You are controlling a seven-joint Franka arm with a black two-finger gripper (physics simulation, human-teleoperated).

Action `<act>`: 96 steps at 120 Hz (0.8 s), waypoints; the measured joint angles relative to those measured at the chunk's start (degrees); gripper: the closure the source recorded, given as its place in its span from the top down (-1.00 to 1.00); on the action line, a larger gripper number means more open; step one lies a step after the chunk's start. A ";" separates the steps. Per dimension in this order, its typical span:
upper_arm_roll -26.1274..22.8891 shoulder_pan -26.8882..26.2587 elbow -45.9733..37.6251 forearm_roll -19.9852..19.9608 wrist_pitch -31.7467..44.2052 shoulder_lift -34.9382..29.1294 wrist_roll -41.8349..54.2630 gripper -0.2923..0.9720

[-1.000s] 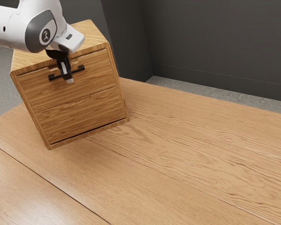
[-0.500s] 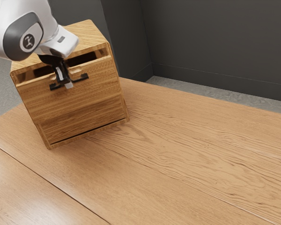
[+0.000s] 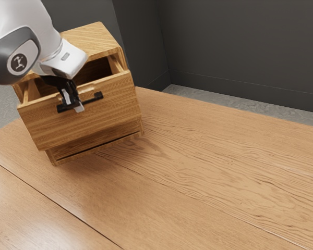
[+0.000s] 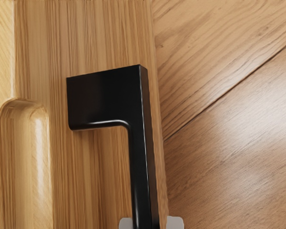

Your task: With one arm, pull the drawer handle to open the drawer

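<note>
Our gripper (image 3: 73, 102) clenches the black handle (image 3: 92, 97) of the top drawer (image 3: 88, 117), which stands partly pulled out of the wooden cabinet (image 3: 96, 36). We see the cabinet at the counter's (image 3: 214, 172) far edge, toward the exterior view's left.

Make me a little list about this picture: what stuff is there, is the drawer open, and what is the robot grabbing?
cabinet: small, wooden, stands on the table
drawer: top one, pulled partway out, inside showing
handle: black bar on the drawer front
end effector: shut on the handle, a finger on each side
arm: white, comes in from the exterior view's left
</note>
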 joint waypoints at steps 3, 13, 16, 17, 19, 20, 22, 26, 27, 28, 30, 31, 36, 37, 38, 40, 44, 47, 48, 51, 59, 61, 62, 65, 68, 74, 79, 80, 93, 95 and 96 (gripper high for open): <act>-0.08 -0.12 -0.33 0.03 0.02 -0.33 -0.15 -0.71; -0.20 -0.77 -1.62 0.11 0.09 -1.48 -0.60 -0.71; -0.21 -1.02 -1.99 0.12 0.10 -1.91 -0.72 -0.71; -0.21 -1.09 -2.11 0.13 0.10 -2.02 -0.76 -0.71; -0.20 -1.23 -2.39 0.13 0.11 -2.24 -0.84 -0.71; -0.20 -1.30 -2.54 0.13 0.12 -2.37 -0.88 -0.71; -0.18 -1.41 -2.83 0.13 0.13 -2.58 -0.95 -0.71; -0.21 -1.71 -3.29 0.15 0.15 -3.04 -1.10 -0.71; -0.22 -1.81 -3.39 0.17 0.15 -3.16 -1.14 -0.71; -0.22 -1.92 -3.50 0.21 0.15 -3.28 -1.17 -0.71; -0.23 -2.21 -3.74 0.38 0.16 -3.55 -1.25 -0.71; -0.24 -2.38 -3.84 0.46 0.16 -3.67 -1.29 -0.71; -0.28 -3.08 -4.31 0.79 0.18 -4.18 -1.48 -0.71; -0.29 -3.26 -4.41 0.85 0.18 -4.27 -1.52 -0.71; -0.29 -3.45 -4.56 0.91 0.18 -4.42 -1.56 -0.71; -0.30 -3.81 -4.90 1.00 0.19 -4.74 -1.65 -0.71; -0.46 -4.25 -5.46 1.16 0.19 -5.38 -1.82 -0.71; -0.73 -4.46 -5.93 1.26 0.19 -5.78 -1.96 -0.71; -0.81 -4.52 -6.09 1.29 0.19 -5.91 -2.00 -0.71; -0.99 -4.73 -6.56 1.38 0.21 -6.29 -2.14 -0.71; -1.50 -5.18 -7.82 1.51 0.23 -7.31 -2.48 -0.71; -1.65 -5.26 -8.11 1.53 0.23 -7.56 -2.56 -0.71; -1.71 -5.31 -8.30 1.54 0.23 -7.72 -2.60 -0.71; -1.85 -5.43 -8.79 1.54 0.24 -8.18 -2.72 -0.71; -2.04 -5.49 -9.23 1.57 0.25 -8.61 -2.84 -0.71; -2.45 -5.56 -10.30 1.59 0.26 -9.65 -3.06 -0.71; -2.91 -5.54 -11.10 1.63 0.26 -10.54 -3.22 -0.71; -3.01 -5.53 -11.25 1.64 0.26 -10.70 -3.26 -0.71; -4.08 -5.45 -12.37 1.74 0.27 -11.94 -3.67 -0.71; -4.19 -5.44 -12.46 1.76 0.27 -12.03 -3.74 -0.70; -4.24 -5.44 -12.50 1.76 0.28 -12.06 -3.78 -0.70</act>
